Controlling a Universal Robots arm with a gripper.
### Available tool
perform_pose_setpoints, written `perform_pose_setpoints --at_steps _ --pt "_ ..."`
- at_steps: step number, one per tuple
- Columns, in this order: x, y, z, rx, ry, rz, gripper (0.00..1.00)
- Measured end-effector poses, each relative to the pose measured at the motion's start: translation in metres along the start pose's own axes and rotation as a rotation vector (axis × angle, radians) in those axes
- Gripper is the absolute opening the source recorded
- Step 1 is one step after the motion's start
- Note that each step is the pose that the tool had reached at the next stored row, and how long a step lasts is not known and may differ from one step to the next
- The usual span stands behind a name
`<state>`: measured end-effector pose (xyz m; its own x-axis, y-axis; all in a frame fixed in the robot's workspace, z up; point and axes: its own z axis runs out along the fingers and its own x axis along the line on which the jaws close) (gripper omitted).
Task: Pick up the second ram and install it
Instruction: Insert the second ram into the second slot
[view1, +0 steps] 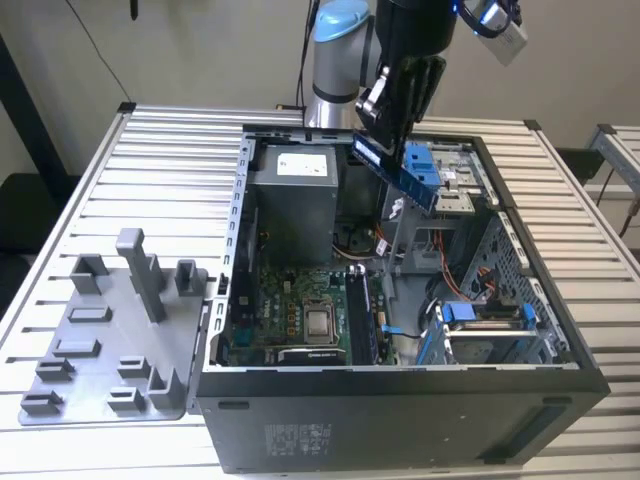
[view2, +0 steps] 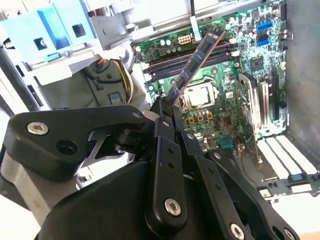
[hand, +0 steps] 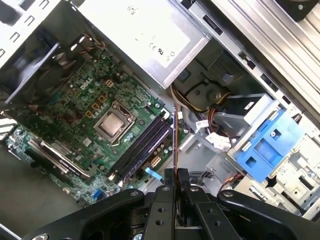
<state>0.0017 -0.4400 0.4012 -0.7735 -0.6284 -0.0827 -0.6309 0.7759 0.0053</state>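
**Soft Overhead Light, Glare on Pale Metal**

Bright, diffuse light is falling on the slatted bench (view1: 90, 170) in the exterior view, and the grey holder (view1: 100, 350) is throwing only faint shadows. The PC case (view1: 400, 425) is shading its own interior. Glare is bleaching the power supply (hand: 145, 30) in the first wrist view, while the black gripper (view2: 167, 107) (hand: 176, 175) is showing dark in both wrist views.

Pale wall (view1: 200, 50) behind the slatted metal table (view1: 150, 170); a 2nd table (view1: 622, 150) beyond its edge, exterior view's right.
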Motion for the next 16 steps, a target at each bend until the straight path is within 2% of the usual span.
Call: perform_pose_setpoints --at_steps 4,8,13,16 --pt "0.0001 0.0000 0.0006 0.0054 -0.0002 0.064 0.14" --pt "0.0005 -0.0005 0.0009 0.0074 0.0020 0.109 0.14" --pt "0.0012 -0.0015 0.0013 0.0018 0.0125 0.141 0.14" --pt "0.0015 -0.0025 0.0013 -0.0034 0.0219 0.151 0.14"
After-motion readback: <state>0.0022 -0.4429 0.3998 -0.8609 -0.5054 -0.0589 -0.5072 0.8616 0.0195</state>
